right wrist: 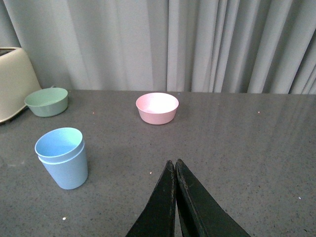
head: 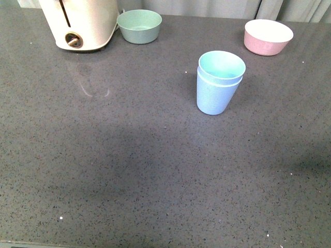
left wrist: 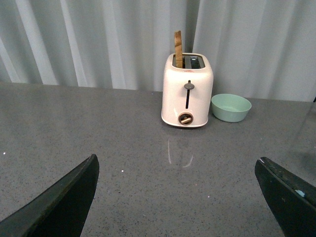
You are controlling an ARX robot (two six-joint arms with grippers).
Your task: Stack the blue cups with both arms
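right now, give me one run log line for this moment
blue cups: nested, upright, mid-table | left claw: open, empty | right claw: shut, empty | both clear of the cups

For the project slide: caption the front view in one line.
Two blue cups nested upright on the grey table, with a green bowl, pink bowl and toaster behind.

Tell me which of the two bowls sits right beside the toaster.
The mint-green bowl, just next to the white toaster at the back of the counter. The pink bowl stands apart on the opposite side, beyond the stacked blue cups.
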